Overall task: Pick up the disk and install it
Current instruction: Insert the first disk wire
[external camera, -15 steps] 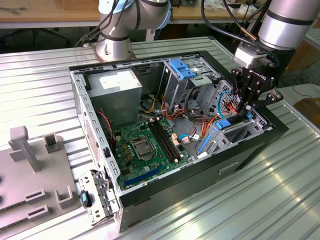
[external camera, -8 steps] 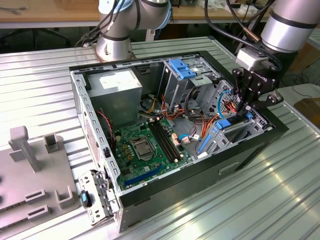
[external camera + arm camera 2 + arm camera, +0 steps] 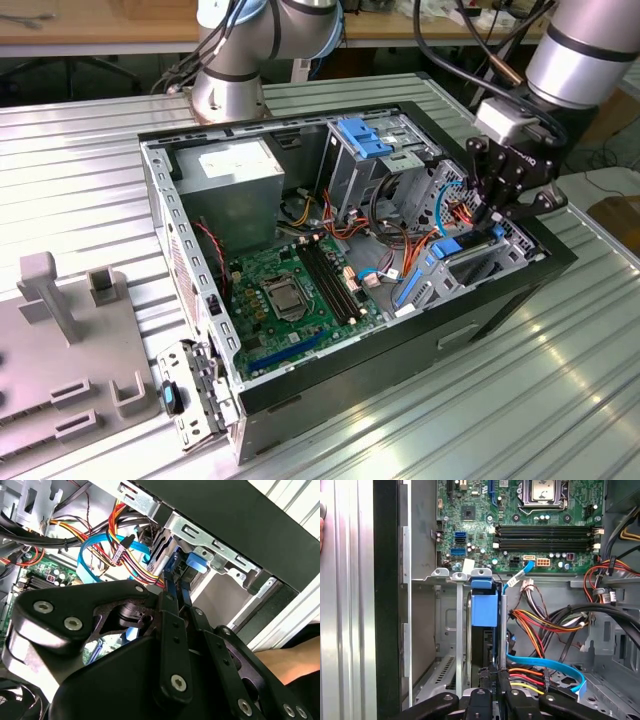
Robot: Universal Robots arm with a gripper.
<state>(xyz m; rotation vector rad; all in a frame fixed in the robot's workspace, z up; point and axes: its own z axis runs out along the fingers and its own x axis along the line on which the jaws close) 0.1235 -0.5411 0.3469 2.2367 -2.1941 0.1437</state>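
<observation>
disk (image 3: 485, 611) standing on edge, blue frame outward, already most of the way down in the drive bay (image 3: 447, 630) of the open computer case (image 3: 300, 395). pinched at its near edge by the gripper (image 3: 498, 680), fingers closed on it. picked up and slotted; seating seemingly unfinished, cables (image 3: 540, 625) loose beside.

Robotics laboratory or workshop: an opened computer case (image 3: 400, 330) lies on a ribbed metal table (image 3: 80, 170), grey fixtures (image 3: 60, 350) beside it, wooden benches (image 3: 100, 25) behind.
</observation>
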